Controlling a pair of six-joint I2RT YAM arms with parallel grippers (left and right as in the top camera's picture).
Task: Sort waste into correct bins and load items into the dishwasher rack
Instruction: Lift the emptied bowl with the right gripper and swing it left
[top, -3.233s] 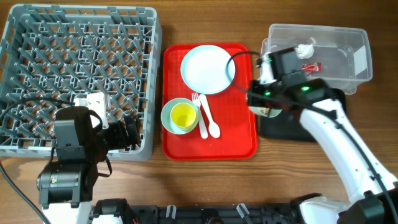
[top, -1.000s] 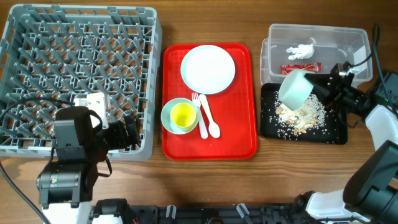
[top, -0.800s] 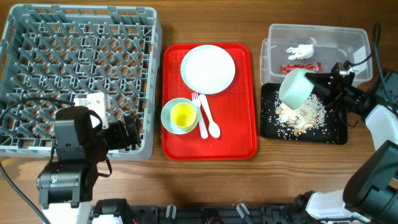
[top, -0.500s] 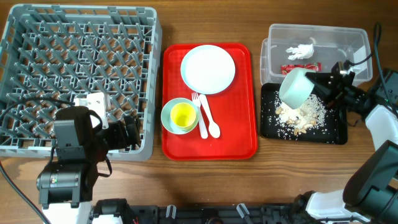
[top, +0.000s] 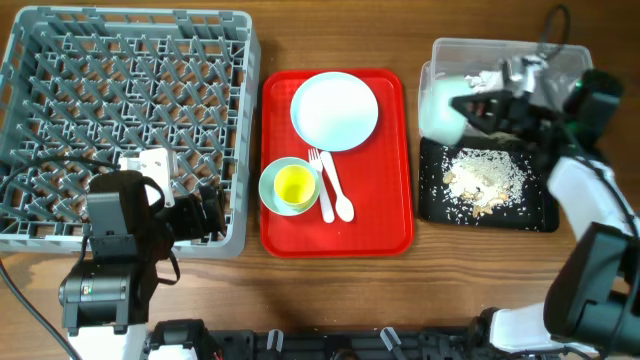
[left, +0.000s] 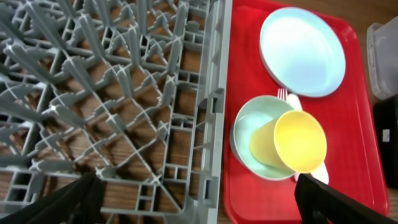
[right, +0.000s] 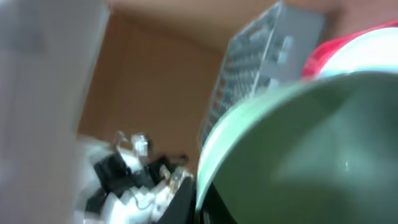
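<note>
My right gripper (top: 472, 107) is shut on a small pale green-blue bowl (top: 440, 108), held tilted in the air over the left end of the clear tub (top: 565, 62). The bowl fills the lower right of the right wrist view (right: 311, 149). Rice crumbs (top: 485, 178) lie on the black tray (top: 535, 215). A white tissue (top: 487, 78) lies in the tub; the red wrapper is hidden. The plate (top: 335, 110), the second bowl (top: 272, 190) with the yellow cup (top: 294, 185) in it, the fork (top: 318, 170) and the spoon (top: 338, 195) are on the red tray. My left gripper (top: 205, 215) is open and empty over the grey rack's (top: 120, 110) front right corner.
The red serving tray (top: 385, 215) lies between the rack and the bins. In the left wrist view the rack's edge (left: 211, 124) adjoins the red tray (left: 348, 155), with the plate (left: 303, 51) and cup (left: 292, 142) on it. Bare wood runs along the table's front.
My right arm has swung the bowl up and to the left, from over the black tray to over the tub's left end. The left arm has not moved.
</note>
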